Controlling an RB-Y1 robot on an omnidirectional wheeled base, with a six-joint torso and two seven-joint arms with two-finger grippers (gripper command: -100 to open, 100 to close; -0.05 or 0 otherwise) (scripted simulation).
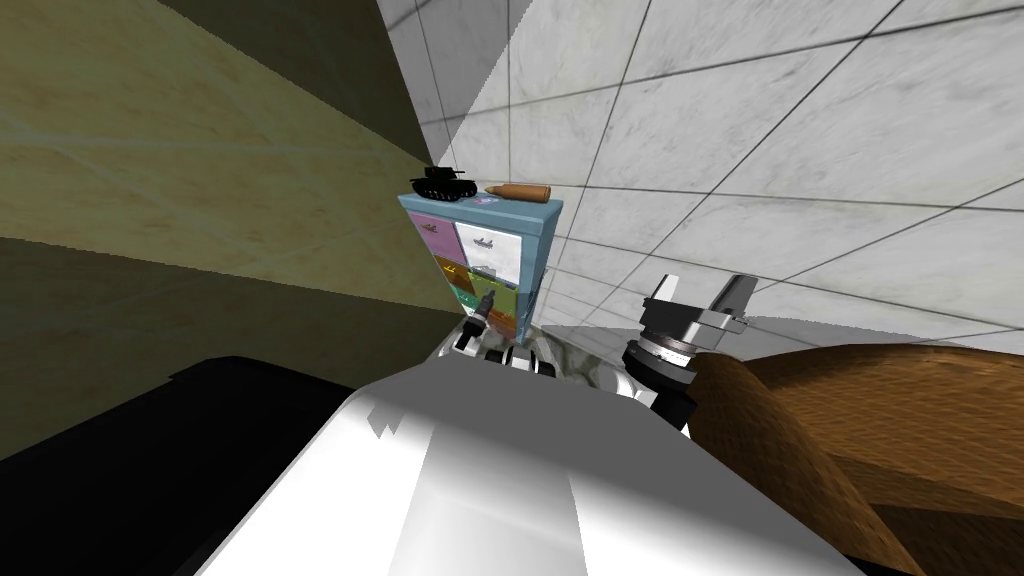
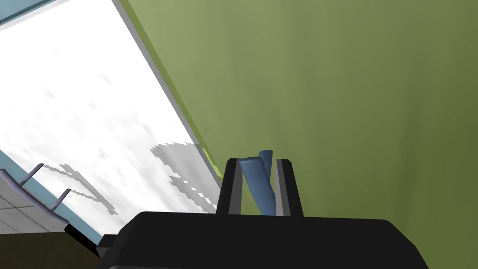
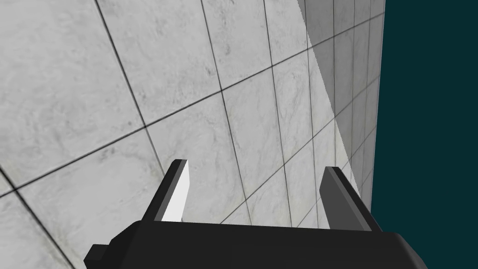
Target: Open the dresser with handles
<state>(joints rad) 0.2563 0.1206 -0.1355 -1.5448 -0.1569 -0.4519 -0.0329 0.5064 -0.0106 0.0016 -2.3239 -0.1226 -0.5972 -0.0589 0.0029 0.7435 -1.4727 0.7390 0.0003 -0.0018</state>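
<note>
- The blue dresser [image 1: 545,245], with drawer fronts of many colours, stood straight ahead of the left end effector [image 1: 485,303].
- That end effector reached to the green drawer front [image 2: 326,93], its fingers clamped on the blue handle [image 2: 257,187].
- The right end effector [image 1: 700,292] was raised, fingers apart, well clear of the dresser.

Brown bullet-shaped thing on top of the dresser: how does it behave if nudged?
The brown bullet-shaped thing lies on its side on the dresser top, round-bodied, so it would probably roll. One end tapers, so it would likely curve rather than run straight. It looks close to the top's edge, so a roll might carry it off.
</note>
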